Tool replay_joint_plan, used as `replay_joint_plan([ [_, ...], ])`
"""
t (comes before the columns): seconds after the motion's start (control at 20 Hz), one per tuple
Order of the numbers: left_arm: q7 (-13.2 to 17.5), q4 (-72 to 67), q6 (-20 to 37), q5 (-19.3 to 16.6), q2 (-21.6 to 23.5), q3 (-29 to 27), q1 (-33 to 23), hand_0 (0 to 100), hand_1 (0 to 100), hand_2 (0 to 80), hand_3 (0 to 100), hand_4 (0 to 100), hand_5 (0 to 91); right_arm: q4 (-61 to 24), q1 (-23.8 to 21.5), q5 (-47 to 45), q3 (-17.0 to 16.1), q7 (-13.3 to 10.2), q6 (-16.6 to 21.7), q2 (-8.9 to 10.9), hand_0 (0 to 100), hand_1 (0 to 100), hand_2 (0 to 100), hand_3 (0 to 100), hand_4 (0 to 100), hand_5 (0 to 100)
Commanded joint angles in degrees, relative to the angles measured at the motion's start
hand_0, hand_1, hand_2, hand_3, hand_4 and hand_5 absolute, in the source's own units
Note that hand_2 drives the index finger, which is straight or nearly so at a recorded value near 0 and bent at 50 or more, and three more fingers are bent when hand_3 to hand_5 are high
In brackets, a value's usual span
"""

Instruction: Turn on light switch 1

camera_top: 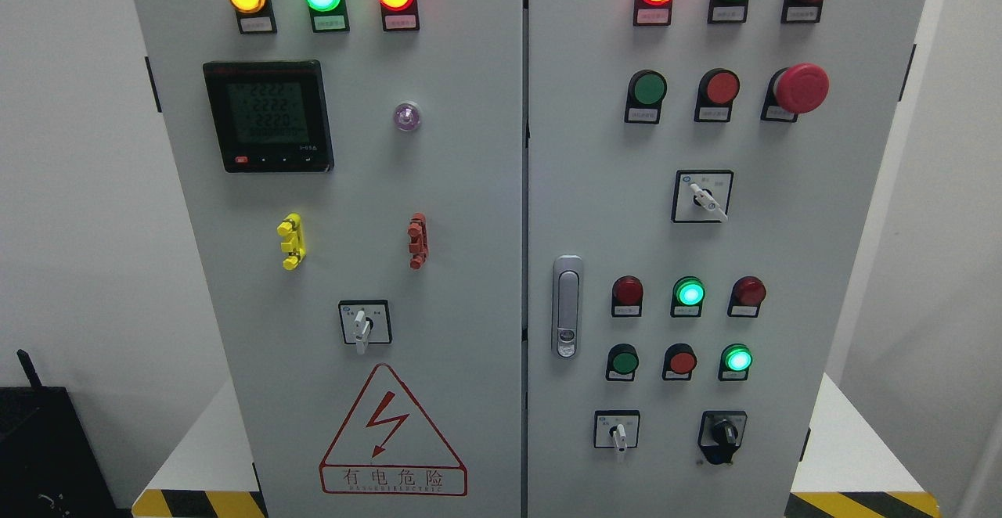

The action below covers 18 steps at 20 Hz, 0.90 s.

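White wall behind, grey two-door metal electrical cabinet (470, 189) fills the view. No robot hand in sight, so finger state can't be told. Which control is light switch 1 is unclear, labels too small. Left door: white-handled rotary selector switch (362, 324) below black digital meter (268, 116). Right door: three more rotary selectors, red mushroom stop button (800, 88).

Approach: you had open room before the grey metal cabinet (470, 189).
Obstacles: protruding red mushroom button (801, 88) and silver door handle (567, 307) stood proud.
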<state>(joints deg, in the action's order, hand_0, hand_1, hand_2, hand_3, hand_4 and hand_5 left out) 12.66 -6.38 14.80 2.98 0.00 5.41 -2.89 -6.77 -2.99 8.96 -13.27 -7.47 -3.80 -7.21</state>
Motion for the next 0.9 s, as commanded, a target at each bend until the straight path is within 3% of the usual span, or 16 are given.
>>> replay_joint_plan([
  [0.0,-0.01,-0.03,-0.21,0.00,-0.70,-0.04,0.42,25,6,0.0,0,0,0.0,0.00,0.00,0.00,0.00,0.00,0.02,0.00,30,0,0,0,0,0],
  [0.55,-1.15,2.23,-0.39,0.09,-0.62,-0.04,0.69,25,6,0.0,0,0,0.0,0.00,0.00,0.00,0.00,0.00,0.02,0.00,30,0,0,0,0,0],
  [0.85,-1.50,23.05,-1.00,0.09,0.44,-0.13,-8.97,24,9,0.0,0,0,0.0,0.00,0.00,0.09,0.00,0.00,0.02,0.00,30,0,0,0,0,0],
])
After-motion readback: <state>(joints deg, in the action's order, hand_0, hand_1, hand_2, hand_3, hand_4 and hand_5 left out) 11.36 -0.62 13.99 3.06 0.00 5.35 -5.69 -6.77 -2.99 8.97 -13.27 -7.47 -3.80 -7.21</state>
